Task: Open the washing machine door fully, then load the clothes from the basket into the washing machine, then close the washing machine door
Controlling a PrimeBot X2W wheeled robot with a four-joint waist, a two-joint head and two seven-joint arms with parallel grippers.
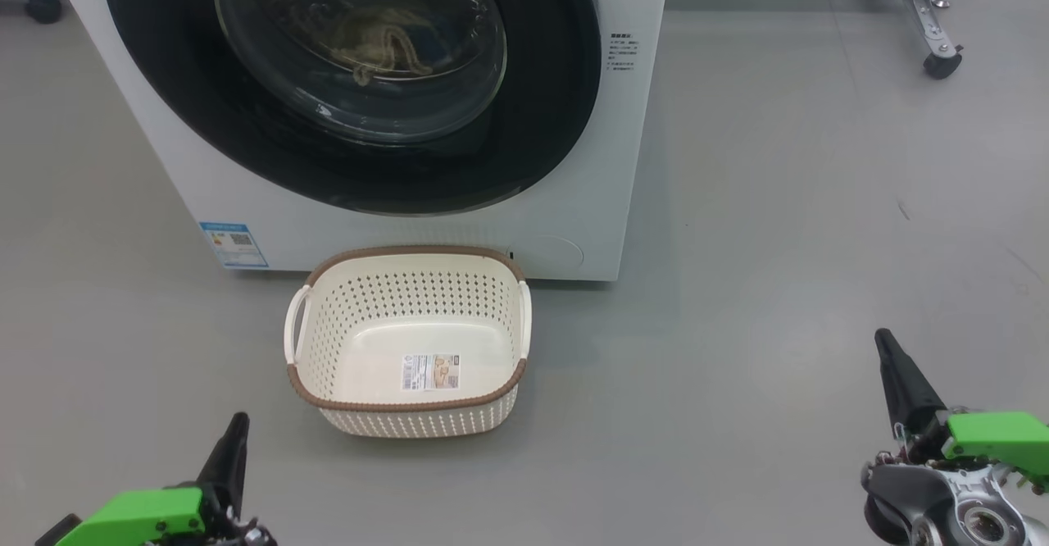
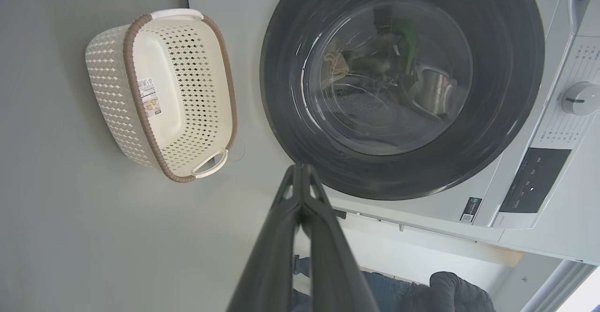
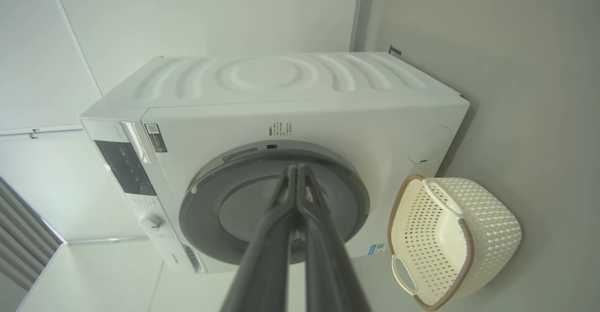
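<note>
The washing machine stands on the grey floor with the washing machine door shut against its white front. The glossy black rim rings the bulging glass. Through that glass a pale cream bundle of the clothes lies inside the drum, though its print and trim are too blurred to make out. A small blue sticker sits low on the front at the left.

The basket rests on the floor just in front of the machine, below the door, its far rim close to the machine's base. Inside it is bare down to the label on its bottom.

The left gripper hangs at the lower left of the head view, well apart from the basket, and the left wrist view shows its two dark fingers pressed together with nothing between them. The right gripper is at the lower right, further off to the side, likewise closed and holding nothing. In the left wrist view a person's dark sleeve and jeans show beyond the machine.
</note>
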